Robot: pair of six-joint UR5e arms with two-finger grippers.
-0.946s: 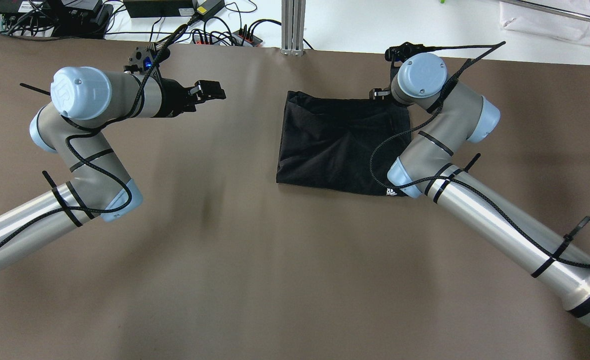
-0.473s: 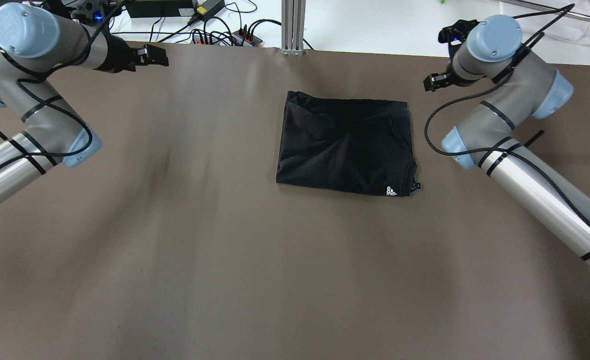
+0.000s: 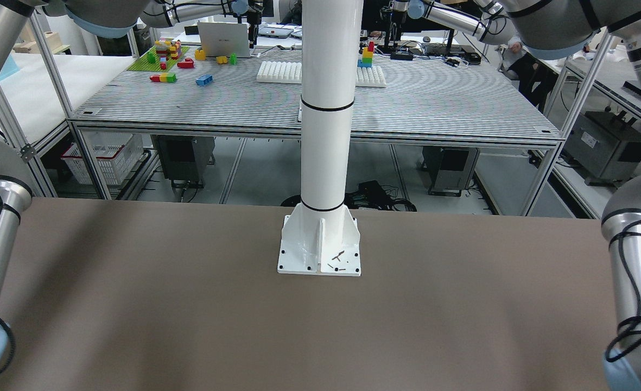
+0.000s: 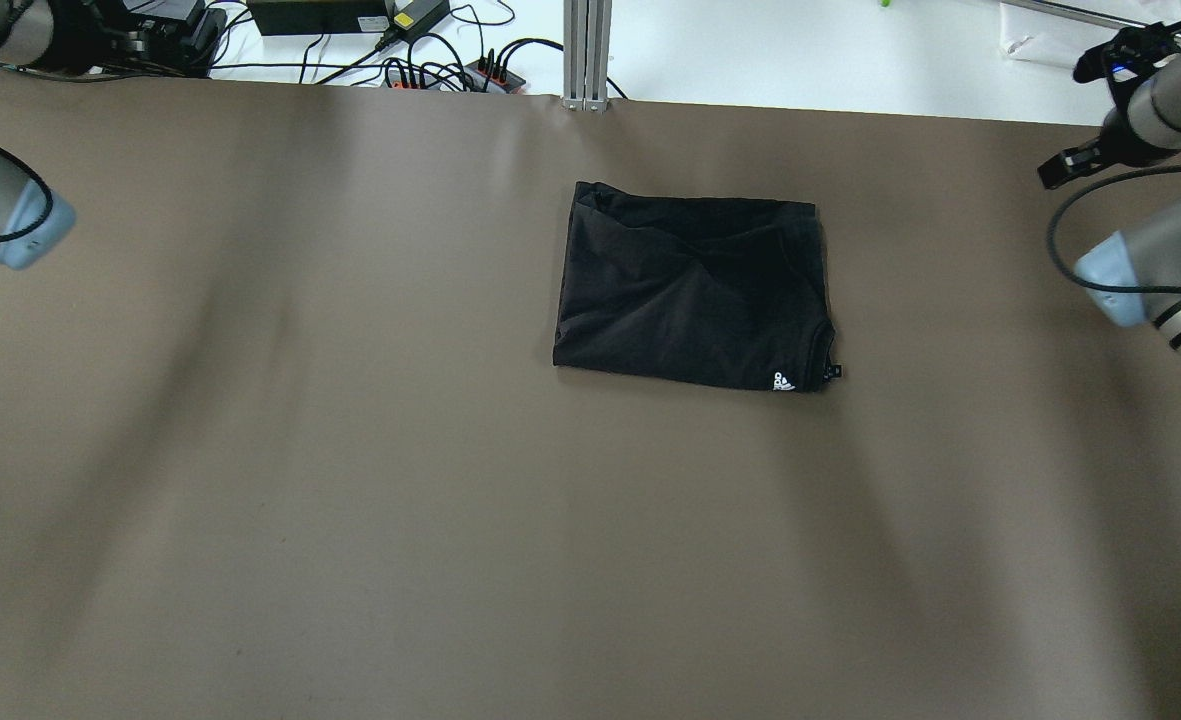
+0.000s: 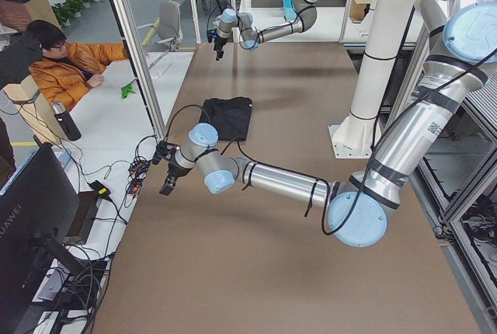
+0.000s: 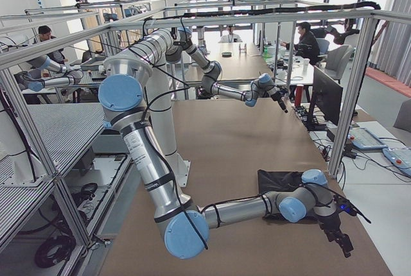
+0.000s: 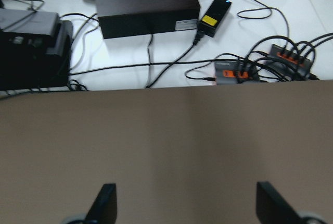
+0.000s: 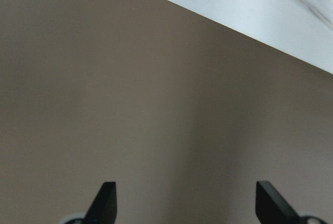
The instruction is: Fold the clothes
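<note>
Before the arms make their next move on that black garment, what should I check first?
1. Black garment lies as a compact folded rectangle on the table: ok.
2. Left gripper open, nothing between its fingers: ok.
3. Right gripper open and empty: ok.
4. Both grippers apart from the garment, near the table's far edge: ok.
5. Top surface smooth: not ok, creases run across it.
6. Hidden layers aligned underneath: cannot tell.
</note>
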